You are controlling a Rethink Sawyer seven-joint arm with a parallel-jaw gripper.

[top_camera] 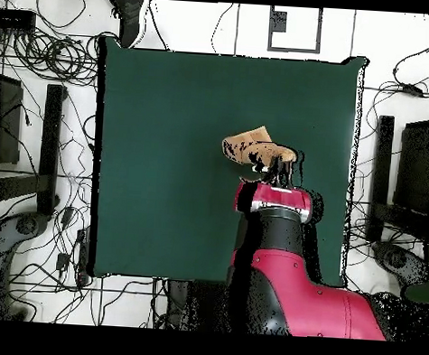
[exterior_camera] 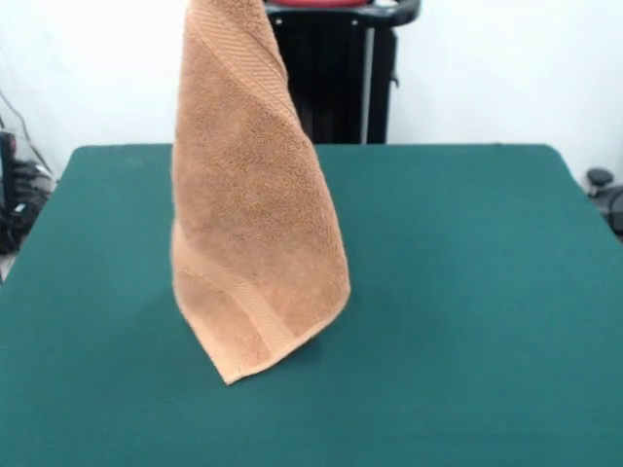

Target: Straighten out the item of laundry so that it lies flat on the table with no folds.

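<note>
The orange-tan towel (exterior_camera: 255, 209) hangs upright in a narrow, draped cone over the green table (exterior_camera: 467, 292), left of the middle in the front view. Its top runs out of the picture. Its lowest corner reaches down to about the table surface. Woven bands show near the top and along the lower hem. In the overhead view the towel (top_camera: 249, 148) shows as a small bunch just beyond the end of the red arm (top_camera: 275, 211). My gripper (top_camera: 280, 170) is above the towel, shut on its top; the fingers are mostly hidden.
The robot's black pedestal (exterior_camera: 331, 78) stands behind the table's far edge. Cables and stands (top_camera: 49, 138) surround the table (top_camera: 165, 164) on both sides. Bare green cloth lies all round the towel.
</note>
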